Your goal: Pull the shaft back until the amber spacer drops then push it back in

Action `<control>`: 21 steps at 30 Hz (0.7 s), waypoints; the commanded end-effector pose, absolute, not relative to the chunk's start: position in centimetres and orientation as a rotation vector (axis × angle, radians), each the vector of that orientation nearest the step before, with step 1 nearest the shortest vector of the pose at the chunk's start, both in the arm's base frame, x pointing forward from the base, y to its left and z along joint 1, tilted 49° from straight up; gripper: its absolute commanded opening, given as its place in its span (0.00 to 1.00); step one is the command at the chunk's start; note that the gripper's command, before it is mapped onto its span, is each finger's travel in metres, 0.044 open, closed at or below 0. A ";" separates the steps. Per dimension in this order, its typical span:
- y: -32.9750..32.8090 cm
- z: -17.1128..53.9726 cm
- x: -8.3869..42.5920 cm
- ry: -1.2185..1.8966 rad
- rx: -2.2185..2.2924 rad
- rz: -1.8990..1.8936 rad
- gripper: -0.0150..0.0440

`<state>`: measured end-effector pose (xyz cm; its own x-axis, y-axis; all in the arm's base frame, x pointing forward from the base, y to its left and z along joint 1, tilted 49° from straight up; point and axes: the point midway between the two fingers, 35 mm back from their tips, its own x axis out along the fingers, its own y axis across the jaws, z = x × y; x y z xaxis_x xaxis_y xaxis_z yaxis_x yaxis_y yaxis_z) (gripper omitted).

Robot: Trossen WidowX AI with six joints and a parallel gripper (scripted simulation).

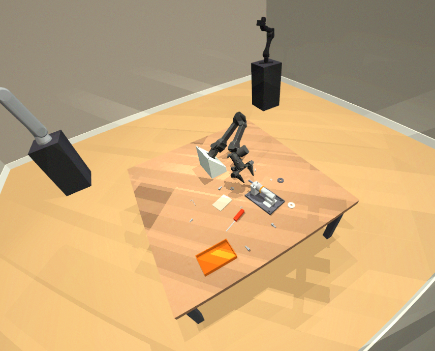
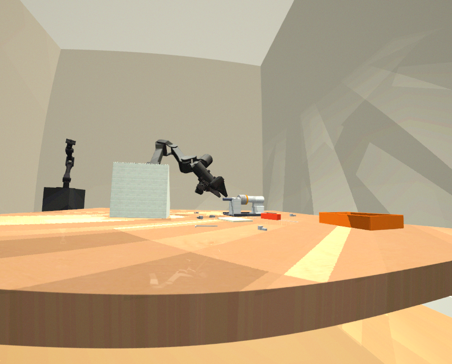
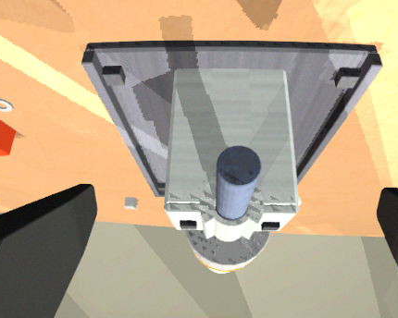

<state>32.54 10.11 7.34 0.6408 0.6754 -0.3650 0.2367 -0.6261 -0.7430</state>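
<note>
- Just below centre: black claw [image 1: 248,178] [image 2: 223,196] [image 3: 237,200], open, angled down near a blue shaft [image 1: 250,181] [image 2: 227,199] [image 3: 237,189].
- Beside it, rightward: amber spacer [image 1: 261,188] [image 2: 247,199] [image 3: 218,270], around the assembly.
- Left of centre: pale block [image 1: 210,166] [image 2: 140,190], upright on the bench [image 1: 180,287] [image 2: 100,266] [image 3: 43,152].
- Right: orange tray [image 1: 214,260] [image 2: 383,222].
- Far left: dark pedestal [image 1: 266,85] [image 2: 63,199].
</note>
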 end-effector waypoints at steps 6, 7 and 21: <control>11.0 6.9 33.5 -0.703 -2.190 0.847 1.00; 11.1 6.9 33.6 -0.703 -2.190 0.847 1.00; 12.3 6.2 34.6 -0.704 -2.189 0.845 1.00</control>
<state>34.41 12.18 6.23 0.6404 0.6768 -0.3631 0.2381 -0.6244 -0.7440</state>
